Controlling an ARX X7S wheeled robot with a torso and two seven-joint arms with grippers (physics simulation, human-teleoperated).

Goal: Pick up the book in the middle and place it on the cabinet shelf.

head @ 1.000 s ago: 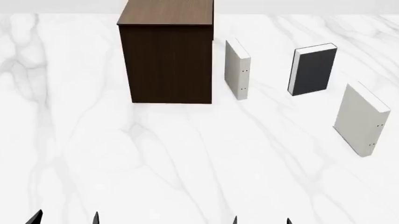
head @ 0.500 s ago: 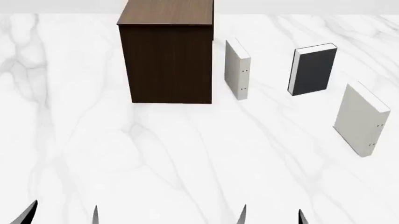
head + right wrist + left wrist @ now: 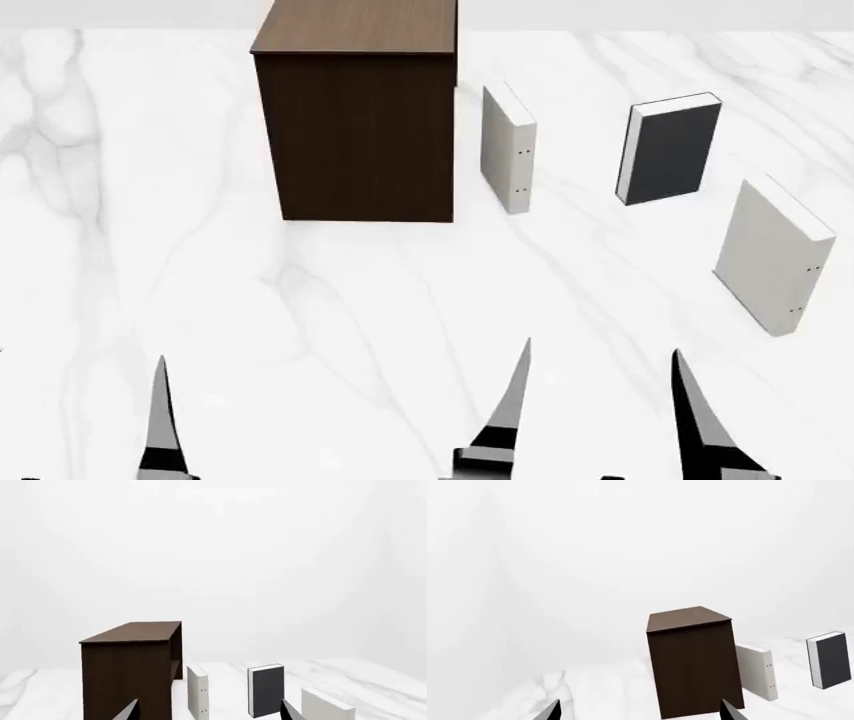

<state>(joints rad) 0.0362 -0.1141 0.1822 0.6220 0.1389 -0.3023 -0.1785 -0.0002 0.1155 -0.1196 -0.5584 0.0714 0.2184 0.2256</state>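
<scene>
Now | book (image 3: 670, 148) upright, well beyond right fingers (image 3: 517, 400) | both fingers spread, empty

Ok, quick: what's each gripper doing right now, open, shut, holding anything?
Left gripper: open, holding nothing.
Right gripper: open, holding nothing.

I see the bench (image 3: 334, 330) as smooth white marble with faint grey veins. The cabinet shelf (image 3: 358, 130) shows matt dark wood grain, the book (image 3: 671, 150) a matt charcoal cover with white paper edges.
</scene>
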